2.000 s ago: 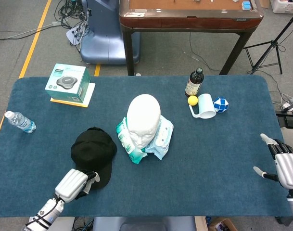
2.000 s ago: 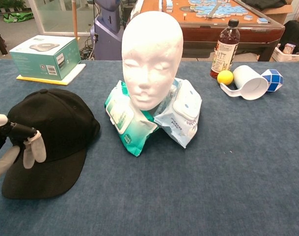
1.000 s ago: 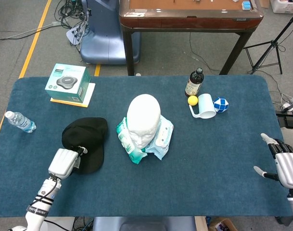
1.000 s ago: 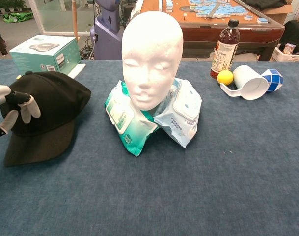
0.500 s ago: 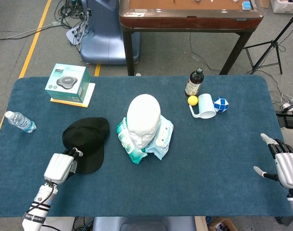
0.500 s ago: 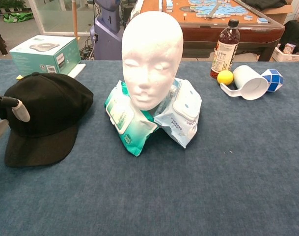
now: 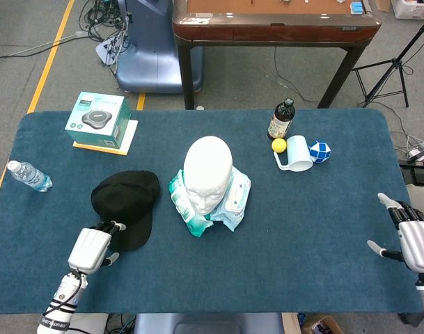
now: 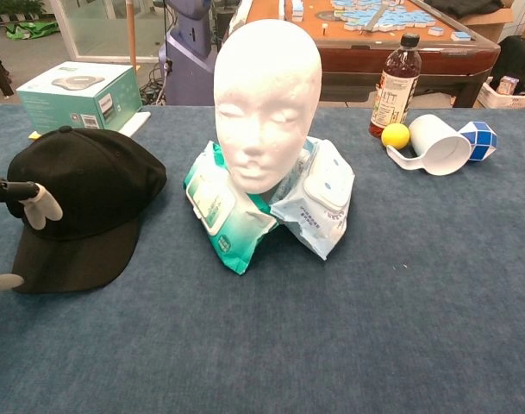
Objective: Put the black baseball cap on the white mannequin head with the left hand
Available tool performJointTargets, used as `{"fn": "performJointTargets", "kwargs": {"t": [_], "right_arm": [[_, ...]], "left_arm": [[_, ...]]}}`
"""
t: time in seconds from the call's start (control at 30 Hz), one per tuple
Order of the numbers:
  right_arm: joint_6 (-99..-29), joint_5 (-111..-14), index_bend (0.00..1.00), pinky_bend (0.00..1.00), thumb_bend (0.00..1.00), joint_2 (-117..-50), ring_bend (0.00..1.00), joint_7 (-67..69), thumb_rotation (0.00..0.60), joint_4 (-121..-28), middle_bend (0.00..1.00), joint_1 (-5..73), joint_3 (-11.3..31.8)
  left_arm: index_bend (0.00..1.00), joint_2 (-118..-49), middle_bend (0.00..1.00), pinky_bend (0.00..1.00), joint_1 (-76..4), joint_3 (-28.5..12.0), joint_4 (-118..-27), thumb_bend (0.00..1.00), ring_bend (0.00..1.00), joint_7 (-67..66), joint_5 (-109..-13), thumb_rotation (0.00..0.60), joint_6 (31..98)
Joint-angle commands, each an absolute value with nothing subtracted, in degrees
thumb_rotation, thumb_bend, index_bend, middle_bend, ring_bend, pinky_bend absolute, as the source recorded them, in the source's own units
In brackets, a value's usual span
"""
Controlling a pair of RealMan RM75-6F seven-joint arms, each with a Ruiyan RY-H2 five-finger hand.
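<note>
The chest view's edge cuts off most of the left hand (image 8: 12, 207), so its grip seems unclear.

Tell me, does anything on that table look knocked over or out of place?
Yes. The white mug lies on its side beside the yellow ball, but the water bottle near the table's left edge stands upright. The mannequin head sits propped among wipe packs.

On the blue worktop (image 7: 323, 229) two packs of wet wipes (image 8: 318, 203) are lying at the centre. A teal box (image 7: 97, 120) is sitting on a flat white sheet at the back left, and a water bottle (image 7: 29, 176) is standing at the left edge. A dark bottle (image 7: 281, 120), a yellow ball (image 7: 278, 145), a tipped white mug (image 7: 299, 154) and a blue-white puzzle ball (image 7: 320, 151) are grouping at the back right
</note>
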State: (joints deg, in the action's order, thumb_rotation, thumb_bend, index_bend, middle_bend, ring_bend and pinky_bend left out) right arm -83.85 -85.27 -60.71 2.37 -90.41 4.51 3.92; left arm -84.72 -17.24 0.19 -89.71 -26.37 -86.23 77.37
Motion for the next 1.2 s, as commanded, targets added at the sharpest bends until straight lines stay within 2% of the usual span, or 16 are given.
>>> {"fn": "performJointTargets", "kwargs": {"t": [0.03, 0.5, 1.2], "right_arm": [[-83.9, -85.3, 0.08, 0.26, 0.0, -60.6, 0.18, 2.5, 0.6, -90.4, 0.23, 4.5, 3.9], [-84.3, -85.5, 0.08, 0.26, 0.0, -60.4, 0.18, 3.2, 0.6, -90.2, 0.24, 4.2, 3.9], [-83.8, -85.0, 0.08, 0.26, 0.0, -60.3, 0.18, 3.6, 0.6, -90.1, 0.24, 4.4, 4.1]], "left_arm": [[0.31, -85.9, 0.4, 0.63, -17.2, 0.2, -88.2, 0.08, 0.33, -25.9, -86.4, 0.6, 77.2], [0.31, -89.5, 0.48, 0.59, -17.2, 0.2, -83.5, 0.05, 0.33, -23.9, -86.5, 0.6, 76.3], [0.32, -94.5, 0.53, 0.59, -17.1, 0.1, -76.2, 0.05, 0.36, -19.5, -87.7, 0.6, 76.7]]}}
